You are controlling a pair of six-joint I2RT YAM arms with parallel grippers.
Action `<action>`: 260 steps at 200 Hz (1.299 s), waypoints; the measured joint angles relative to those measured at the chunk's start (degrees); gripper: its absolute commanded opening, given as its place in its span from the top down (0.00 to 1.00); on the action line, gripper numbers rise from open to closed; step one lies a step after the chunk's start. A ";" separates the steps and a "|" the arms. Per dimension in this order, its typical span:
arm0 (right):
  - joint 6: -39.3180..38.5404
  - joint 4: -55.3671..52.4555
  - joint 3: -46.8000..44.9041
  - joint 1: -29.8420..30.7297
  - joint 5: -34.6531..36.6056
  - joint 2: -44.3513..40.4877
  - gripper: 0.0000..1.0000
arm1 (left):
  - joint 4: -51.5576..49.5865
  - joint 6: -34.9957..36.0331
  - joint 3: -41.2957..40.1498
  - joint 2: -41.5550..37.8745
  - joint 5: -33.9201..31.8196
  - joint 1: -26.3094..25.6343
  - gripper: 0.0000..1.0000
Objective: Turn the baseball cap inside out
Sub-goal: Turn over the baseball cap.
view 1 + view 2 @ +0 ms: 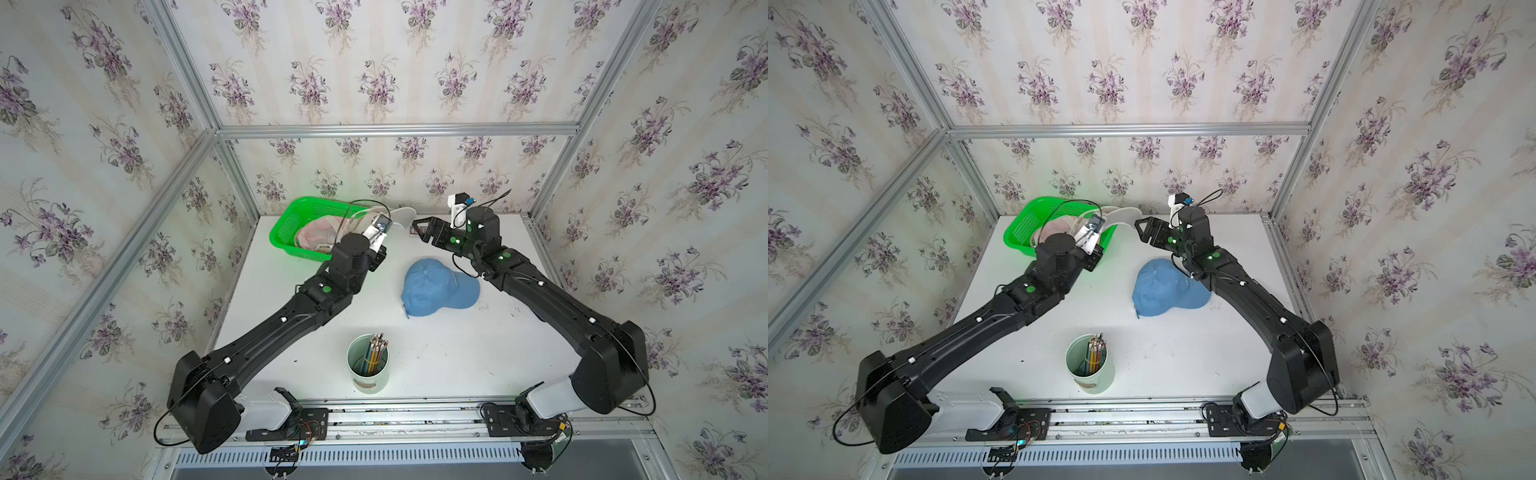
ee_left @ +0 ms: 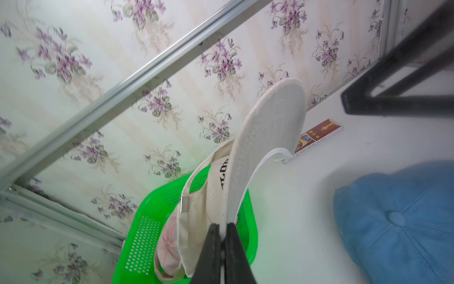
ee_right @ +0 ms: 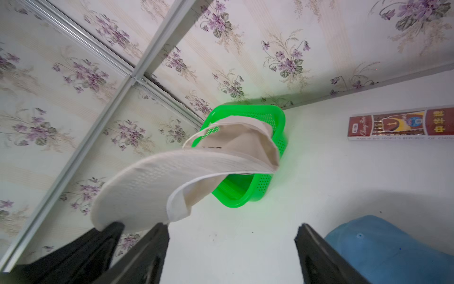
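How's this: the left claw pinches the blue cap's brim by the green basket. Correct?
Not the blue cap: the left gripper pinches the brim of the white cap by the green basket, as the left wrist view shows.

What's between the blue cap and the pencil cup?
Nothing: only bare white table lies between the blue cap and the pencil cup, seen in both top views.

Walls papered in pale cream stripes with purple flower sprays close the cell in on three sides, framed by aluminium profile bars. A white desk, flecked with small dark marks, fills the bottom. A metal rail runs along its near edge, all under soft, even light.
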 measured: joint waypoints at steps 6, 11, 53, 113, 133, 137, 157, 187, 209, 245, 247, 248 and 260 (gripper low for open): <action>1.81 1.03 -1.68 -0.07 -0.33 -1.46 0.14 | 1.99 1.79 -0.22 0.63 -1.60 -1.11 1.00; 3.08 1.73 -2.95 -0.11 -0.31 -2.49 0.14 | 4.04 3.76 -0.39 1.27 -3.06 -2.19 1.00; 13.29 5.25 -11.43 -0.20 0.04 -9.46 0.13 | 20.74 17.14 -0.70 8.63 -11.17 -8.26 1.00; 18.62 8.17 -13.16 -0.81 1.95 -12.04 0.12 | 33.83 27.34 -0.63 14.51 -15.28 -10.32 1.00; 19.56 9.73 -12.92 -1.81 2.10 -10.86 0.12 | 36.50 29.03 -1.70 14.56 -15.58 -10.34 1.00; 19.98 9.94 -12.94 -1.99 2.16 -10.64 0.12 | 36.98 29.38 -1.99 14.62 -15.67 -10.34 1.00; 20.61 10.67 -13.22 -2.99 2.08 -10.23 0.12 | 39.36 31.06 -3.19 15.52 -15.69 -10.32 1.00; 20.92 13.03 -13.09 -4.22 1.73 -10.97 0.12 | 40.89 32.89 -3.39 17.62 -15.65 -10.10 1.00; 21.70 15.65 -12.85 -4.87 0.66 -8.83 0.13 | 42.01 34.10 -3.52 18.27 -14.95 -10.01 1.00; 23.71 17.14 -11.39 -4.98 -1.62 -3.37 0.15 | 44.92 34.77 -6.56 17.79 -13.31 -10.12 1.00; 23.80 17.22 -11.26 -4.98 -1.68 -3.17 0.15 | 44.92 34.84 -6.69 17.75 -13.18 -10.14 1.00; 23.85 17.27 -11.19 -5.01 -1.70 -3.06 0.15 | 44.92 34.86 -6.75 17.70 -13.14 -10.14 1.00; 24.41 18.16 -10.36 -5.03 -2.34 -1.88 0.16 | 45.18 34.88 -7.65 17.38 -12.35 -10.29 1.00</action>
